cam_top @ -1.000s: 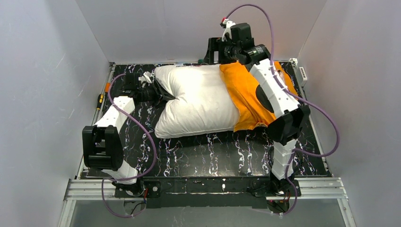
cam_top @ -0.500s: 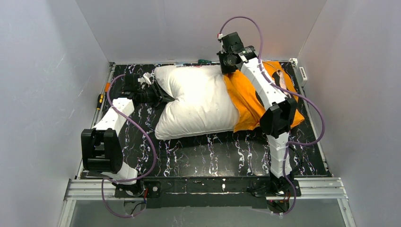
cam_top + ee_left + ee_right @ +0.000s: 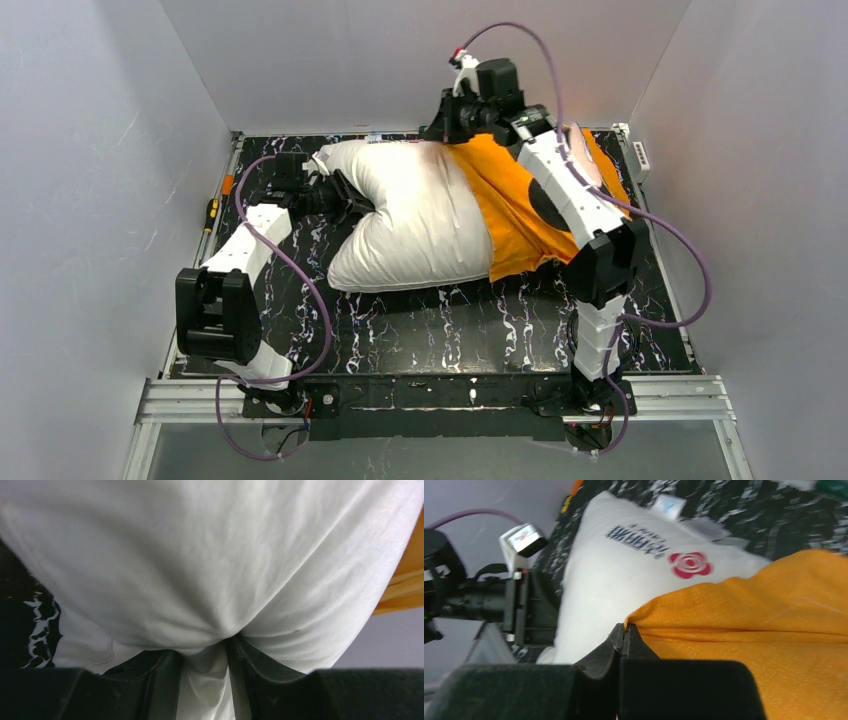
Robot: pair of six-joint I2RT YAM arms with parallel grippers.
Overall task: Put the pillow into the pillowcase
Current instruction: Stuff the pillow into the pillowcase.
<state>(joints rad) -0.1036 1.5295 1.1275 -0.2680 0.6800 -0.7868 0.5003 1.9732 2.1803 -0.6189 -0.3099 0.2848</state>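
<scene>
The off-white pillow (image 3: 415, 225) lies across the back of the table, its right end inside the orange pillowcase (image 3: 510, 195). My left gripper (image 3: 352, 205) pinches a fold of the pillow's left end; in the left wrist view white pillow (image 3: 200, 555) cloth bunches between the fingers (image 3: 160, 680) of the left gripper (image 3: 205, 655), with the pillowcase (image 3: 407, 575) at the right edge. My right gripper (image 3: 442, 135) is at the far side, shut on the pillowcase's open hem. The right wrist view shows the right gripper (image 3: 624, 630) nipping the pillowcase (image 3: 749, 630) edge against the pillow (image 3: 624, 575).
A screwdriver (image 3: 212, 210) lies along the table's left edge and a white power strip (image 3: 640, 155) at the back right. Grey walls close in on three sides. A green-handled tool (image 3: 834, 486) lies by the far edge.
My right gripper has shut on the pillowcase hem and drawn it left, so orange cloth covers more of the pillow. The left gripper has shifted slightly right with the pillow end.
</scene>
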